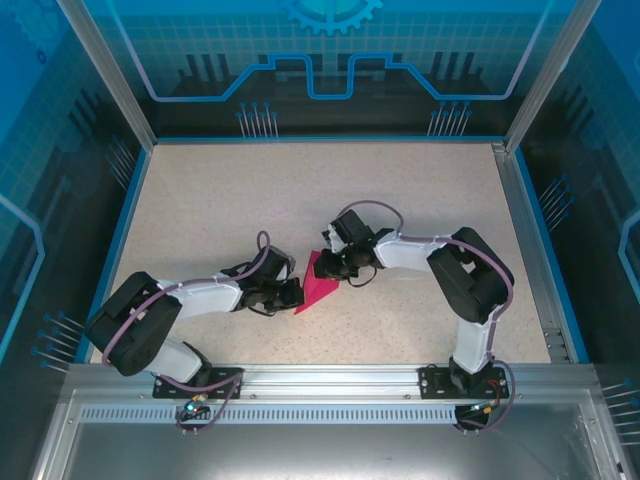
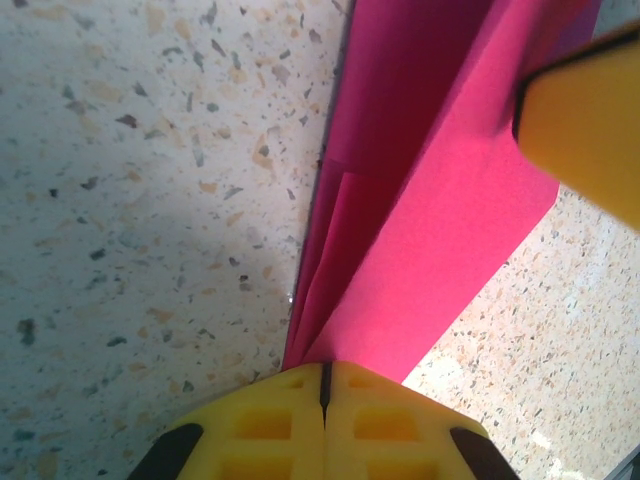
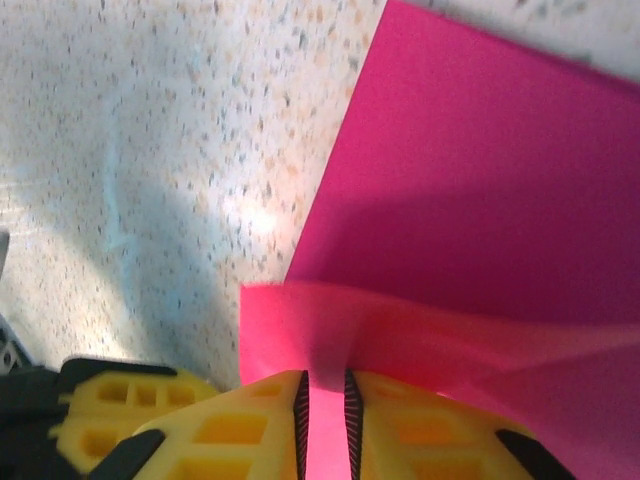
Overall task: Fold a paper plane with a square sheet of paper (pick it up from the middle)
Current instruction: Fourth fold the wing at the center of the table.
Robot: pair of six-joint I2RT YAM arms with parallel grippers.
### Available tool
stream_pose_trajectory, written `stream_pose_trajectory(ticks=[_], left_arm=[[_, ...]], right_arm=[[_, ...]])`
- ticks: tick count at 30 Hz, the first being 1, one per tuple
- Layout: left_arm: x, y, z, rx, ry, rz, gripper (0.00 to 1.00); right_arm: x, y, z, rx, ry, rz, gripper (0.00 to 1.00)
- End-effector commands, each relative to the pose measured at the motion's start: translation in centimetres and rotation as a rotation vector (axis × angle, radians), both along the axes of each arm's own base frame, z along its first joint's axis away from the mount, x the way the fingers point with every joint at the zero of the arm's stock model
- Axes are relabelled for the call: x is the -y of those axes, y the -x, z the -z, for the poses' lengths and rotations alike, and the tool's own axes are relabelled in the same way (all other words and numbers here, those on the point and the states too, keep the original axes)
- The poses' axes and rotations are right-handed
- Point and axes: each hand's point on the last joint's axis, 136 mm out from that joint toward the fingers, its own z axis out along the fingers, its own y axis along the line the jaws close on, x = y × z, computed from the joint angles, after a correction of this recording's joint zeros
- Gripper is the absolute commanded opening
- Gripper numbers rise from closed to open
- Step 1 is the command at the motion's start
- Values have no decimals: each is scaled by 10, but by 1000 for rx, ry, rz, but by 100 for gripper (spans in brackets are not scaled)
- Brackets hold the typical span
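Left gripper jaws clamped on left edge of paper plane; right gripper jaws closing on its raised far-right flap, over worktop.

The paper is thin, smooth and matt magenta-pink, with crisp creases. The worktop looks like pale speckled stone with a faint sheen. The left fingers and right fingers are matt yellow moulded plastic, the right pair with ribbed black inner faces. The arm shells are glossy white and black plastic, and the near rail is brushed metal.
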Motion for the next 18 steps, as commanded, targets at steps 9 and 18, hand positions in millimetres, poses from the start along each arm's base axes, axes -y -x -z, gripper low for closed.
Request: stream_pose_trajectory(ticks=[9, 18], left_arm=[[-36, 28, 38, -103, -177, -35, 6], [-35, 26, 37, -99, -174, -36, 6]], right_arm=[[-27, 35, -2, -21, -88, -84, 11], [-30, 37, 22, -54, -39, -78, 12]])
